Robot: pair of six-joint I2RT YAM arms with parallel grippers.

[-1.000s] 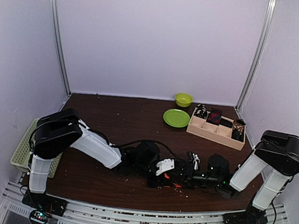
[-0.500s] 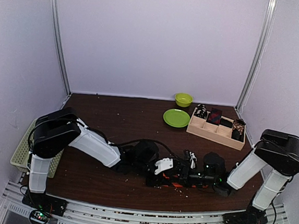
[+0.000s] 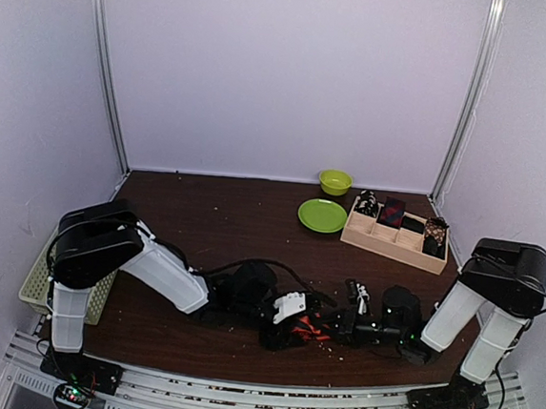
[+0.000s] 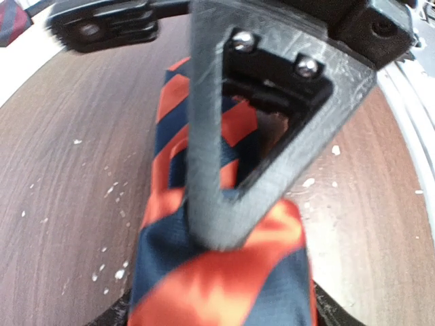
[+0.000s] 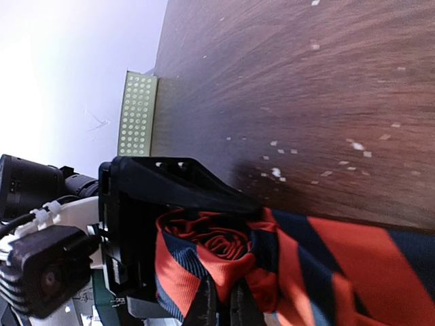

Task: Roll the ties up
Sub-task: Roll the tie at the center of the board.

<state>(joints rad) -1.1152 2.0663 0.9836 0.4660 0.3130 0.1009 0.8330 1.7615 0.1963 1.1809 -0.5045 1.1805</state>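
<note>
The pale green mesh basket [image 3: 37,280] sits at the far left edge of the counter [image 3: 224,219], well apart from both end effectors and behind the left arm's elbow.

The left end effector [image 3: 289,325] lies low over the counter near its front edge. In the left wrist view one grey finger [image 4: 204,149] lies across the orange-red tie [image 4: 224,285]. This end effector is spread, not pinching.

The orange-red tie, with dark diagonal stripes, lies on the counter between the two end effectors and touches both. Its end is wound into a tight spiral, and the rest runs flat from the roll under the left finger.

The right end effector [image 3: 344,324] faces the left one, just beside it. Its fingers [image 5: 204,309] are pressed together on the middle of the spiral.

Beyond the right end effector, well apart from it, are a green plate [image 3: 322,215] and a green bowl [image 3: 335,181]. To their right is a wooden tray [image 3: 398,246] with rolled ties [image 3: 392,212] in its compartments.
</note>
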